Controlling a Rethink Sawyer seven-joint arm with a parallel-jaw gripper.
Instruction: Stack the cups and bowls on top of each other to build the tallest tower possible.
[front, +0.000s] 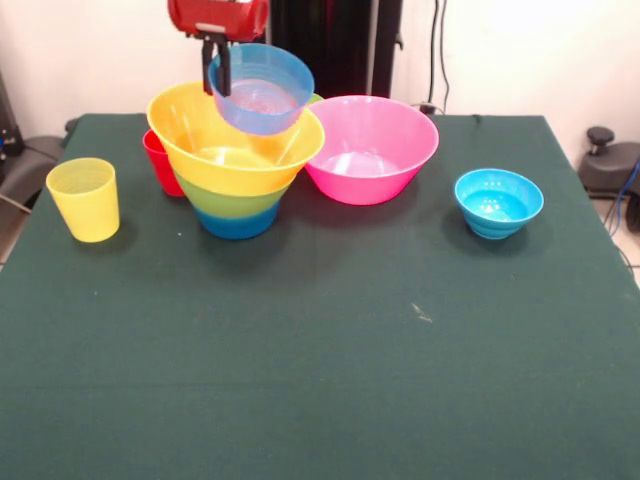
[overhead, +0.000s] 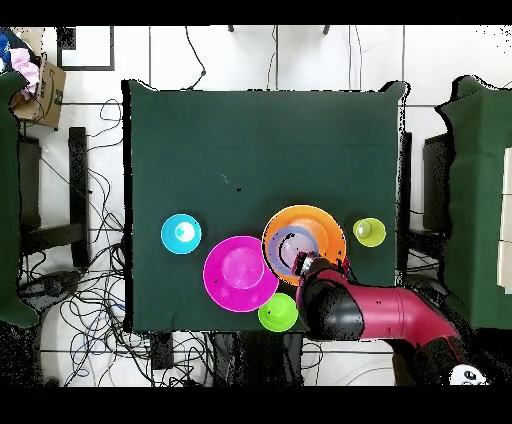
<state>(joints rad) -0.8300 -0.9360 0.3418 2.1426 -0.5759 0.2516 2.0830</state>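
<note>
Claw (front: 219, 72) hangs from the red arm at the top of the front view, clamped on the rim of a blue bowl (front: 262, 90); one dark finger sits outside the rim, the other is hard to make out. That blue bowl is tilted, lifted clear of the bench (front: 320, 360), held above and partly inside the mouth of the orange bowl (front: 215, 150).

Tower: orange bowl on top, nested in a green bowl (front: 232, 202), which sits in another blue bowl (front: 237, 224) at the base, standing on the bench. Stack leans a little.

Red cup (front: 158, 163) stands just behind the tower, mostly hidden by it. Yellow cup (front: 85, 199) stands upright, apart from the tower, on the side away from the pink bowl. Pink bowl (front: 370, 148) sits upright, just beside the tower on its other side; touching or not, cannot tell. Third blue bowl (front: 498, 202) sits alone, well apart, past the pink bowl.

Overhead view: arm (overhead: 385, 312) reaches in over the orange bowl's edge. A small green bowl (overhead: 278, 312) sits near the pink one, next to the arm; in the front view only a sliver of it shows behind the tower.
</note>
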